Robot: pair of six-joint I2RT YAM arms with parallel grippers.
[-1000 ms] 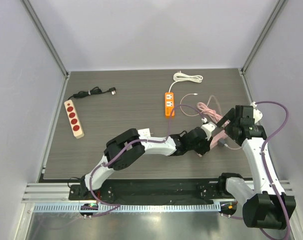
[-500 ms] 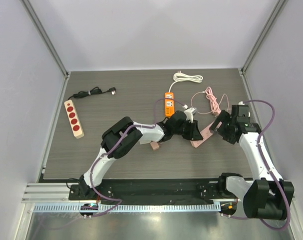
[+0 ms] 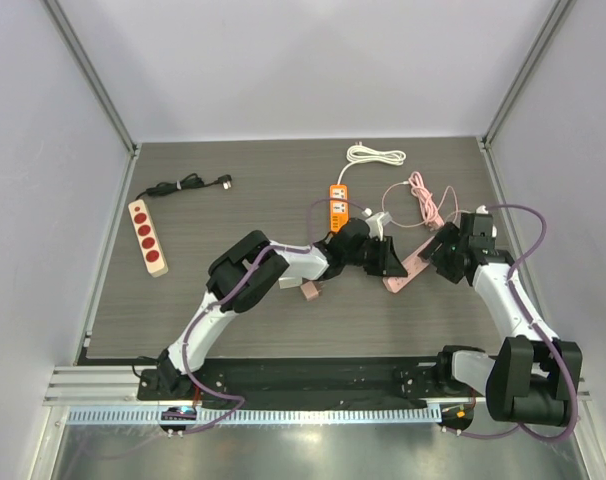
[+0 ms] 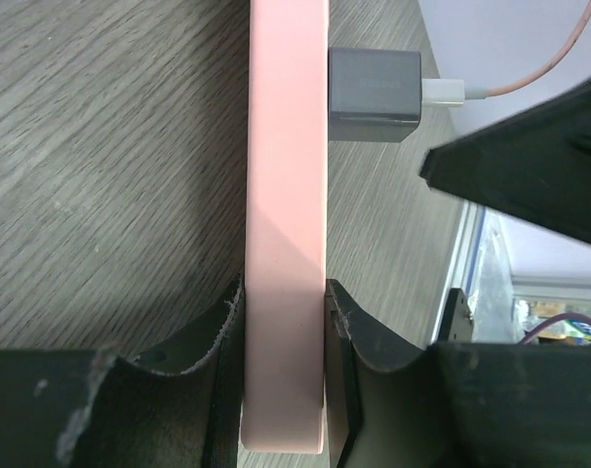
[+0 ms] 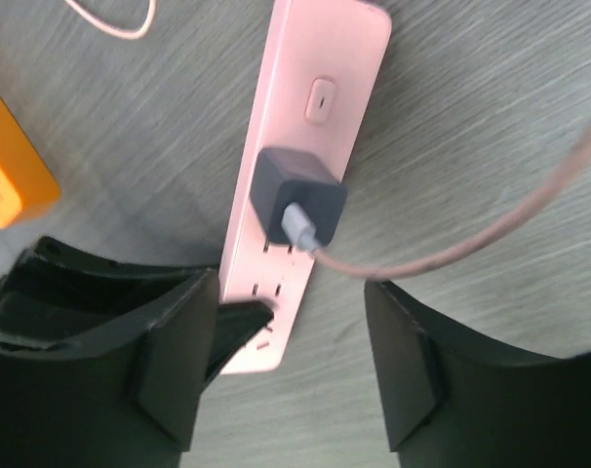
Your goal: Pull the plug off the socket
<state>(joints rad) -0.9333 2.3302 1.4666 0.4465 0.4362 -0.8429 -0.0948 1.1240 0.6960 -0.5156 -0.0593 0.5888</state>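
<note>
A pink power strip [image 3: 403,276] is held tilted above the wood-grain table, right of centre. A dark grey plug [image 5: 295,200] with a pink cable [image 5: 471,244] sits in the strip [image 5: 325,58]. My left gripper [image 4: 284,322] is shut on the strip's near end [image 4: 286,195], one finger on the socket face and one on the back; the plug [image 4: 374,96] sticks out further along. In the top view the left gripper [image 3: 388,262] is at the strip's left end. My right gripper [image 5: 295,351] is open, its fingers apart on either side of the strip, short of the plug. It shows in the top view [image 3: 440,256] just right of the strip.
An orange power strip [image 3: 339,208] with a white cable [image 3: 375,155] lies behind the left gripper. The pink cable coils [image 3: 423,200] behind the right gripper. A wooden strip with red sockets [image 3: 147,236] and a black cable [image 3: 188,183] lie far left. A small pink block [image 3: 310,291] lies under the left arm.
Both arms and the pink strip have moved back and left from the front right. Since half a second ago the right gripper has edged a little closer to the strip.
</note>
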